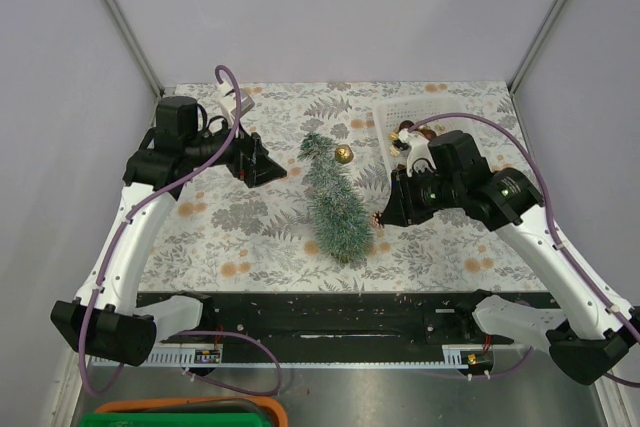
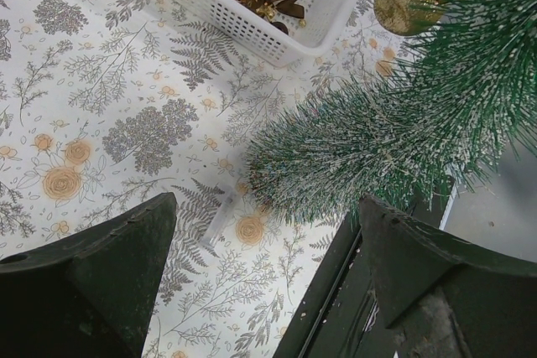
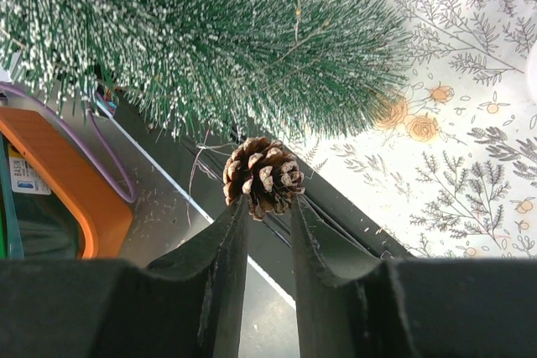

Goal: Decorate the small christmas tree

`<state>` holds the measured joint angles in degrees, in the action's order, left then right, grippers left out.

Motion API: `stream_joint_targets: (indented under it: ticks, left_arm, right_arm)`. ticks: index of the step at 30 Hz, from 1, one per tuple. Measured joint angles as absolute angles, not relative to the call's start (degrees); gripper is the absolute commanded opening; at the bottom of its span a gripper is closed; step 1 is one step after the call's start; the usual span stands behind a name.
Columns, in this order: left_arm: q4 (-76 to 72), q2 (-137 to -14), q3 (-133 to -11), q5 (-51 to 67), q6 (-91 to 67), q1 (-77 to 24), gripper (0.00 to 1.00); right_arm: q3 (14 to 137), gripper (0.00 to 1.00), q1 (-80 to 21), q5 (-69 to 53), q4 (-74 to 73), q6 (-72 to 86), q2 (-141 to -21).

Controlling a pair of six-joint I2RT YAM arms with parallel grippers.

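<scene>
The frosted green bottle-brush tree (image 1: 335, 202) looks light and springy, best gripped at its wide end; the right end effector (image 3: 267, 207) pinches a brown pine cone (image 3: 262, 175), and the left end effector (image 2: 267, 203) gapes empty.

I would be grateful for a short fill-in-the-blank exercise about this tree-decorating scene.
1. The right end effector grips a ___.
2. The tree stands ___ on the table.
3. The left end effector is ___ and holds nothing.
4. The bauble by the tree's tip is ___ in colour.

Missing words: pine cone; upright; open; gold.
</scene>
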<state>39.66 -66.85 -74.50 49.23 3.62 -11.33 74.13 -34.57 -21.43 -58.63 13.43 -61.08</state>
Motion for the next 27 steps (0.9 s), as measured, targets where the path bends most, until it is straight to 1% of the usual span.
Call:
stream_joint_targets:
  ticks: [14, 27]
  left_arm:
    - [40.6, -66.8, -74.5, 49.3, 4.5, -11.3, 0.94]
    - [40.6, -66.8, -74.5, 50.0, 4.5, -11.5, 0.93]
  right_arm:
    - [78.3, 0.31, -34.6, -19.4, -58.5, 11.5, -65.3]
    - [77.8, 0.31, -34.6, -18.8, -58.3, 11.3, -65.5]
